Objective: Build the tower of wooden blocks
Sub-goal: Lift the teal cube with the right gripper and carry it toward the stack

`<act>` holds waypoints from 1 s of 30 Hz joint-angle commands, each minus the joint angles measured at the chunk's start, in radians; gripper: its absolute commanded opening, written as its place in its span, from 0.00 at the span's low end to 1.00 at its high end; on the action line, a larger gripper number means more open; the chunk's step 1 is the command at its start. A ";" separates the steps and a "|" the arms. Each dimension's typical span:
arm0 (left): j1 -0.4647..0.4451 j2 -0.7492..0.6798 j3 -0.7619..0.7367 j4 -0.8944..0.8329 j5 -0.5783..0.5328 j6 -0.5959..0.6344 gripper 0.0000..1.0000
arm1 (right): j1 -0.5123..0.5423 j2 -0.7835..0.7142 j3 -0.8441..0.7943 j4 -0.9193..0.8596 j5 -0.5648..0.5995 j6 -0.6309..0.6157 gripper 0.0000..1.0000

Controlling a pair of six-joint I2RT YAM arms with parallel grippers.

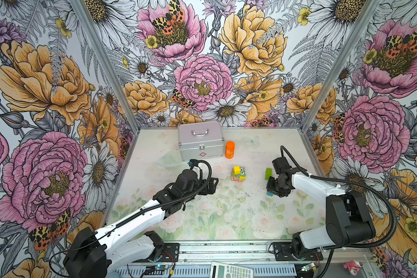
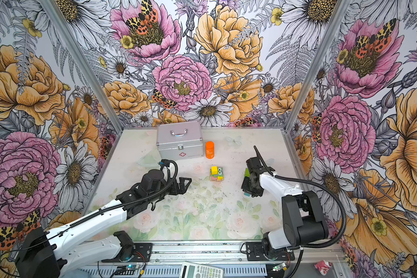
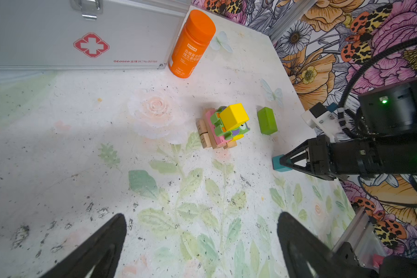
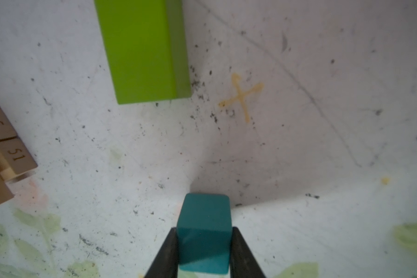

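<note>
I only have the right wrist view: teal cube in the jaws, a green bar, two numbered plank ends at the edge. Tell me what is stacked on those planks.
Observer: A pink plank lies across them, then the green owl-faced piece, with a yellow cube topmost.
Operator: Give me the left gripper's position.
Observer: The left gripper hangs open and empty on the left of the tower in both top views, apart from it.
Operator: Report what stands behind the tower.
Observer: An orange bottle stands upright behind it, right beside a silver case at the back of the table.
</note>
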 commanded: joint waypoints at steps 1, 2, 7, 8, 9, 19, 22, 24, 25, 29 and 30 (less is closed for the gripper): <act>-0.004 -0.033 0.011 -0.011 -0.028 0.014 0.99 | 0.007 -0.026 0.036 -0.004 -0.006 -0.019 0.32; -0.004 -0.037 0.009 -0.013 -0.032 0.015 0.99 | 0.008 -0.029 0.039 -0.006 -0.008 -0.021 0.32; -0.006 -0.058 0.003 -0.024 -0.036 0.011 0.99 | 0.007 -0.041 0.055 -0.020 -0.016 -0.030 0.32; -0.004 -0.060 0.003 -0.024 -0.035 0.009 0.99 | 0.007 -0.042 0.058 -0.021 -0.018 -0.031 0.32; -0.004 -0.064 0.002 -0.025 -0.037 0.007 0.99 | 0.009 -0.045 0.060 -0.022 -0.018 -0.033 0.32; -0.003 -0.095 -0.008 -0.041 -0.043 0.000 0.99 | 0.010 -0.049 0.045 -0.028 -0.017 -0.037 0.31; -0.006 -0.106 -0.011 -0.044 -0.045 -0.002 0.99 | 0.010 -0.052 0.044 -0.028 -0.022 -0.037 0.31; -0.007 -0.109 -0.012 -0.047 -0.046 -0.002 0.99 | 0.011 -0.057 0.049 -0.028 -0.026 -0.037 0.31; -0.004 -0.110 -0.012 -0.048 -0.046 -0.003 0.99 | 0.013 -0.058 0.053 -0.028 -0.029 -0.037 0.31; -0.006 -0.116 -0.015 -0.048 -0.047 -0.005 0.99 | 0.020 -0.059 0.089 -0.035 -0.049 -0.038 0.31; -0.006 -0.117 -0.015 -0.049 -0.049 -0.005 0.99 | 0.023 -0.057 0.104 -0.038 -0.053 -0.037 0.31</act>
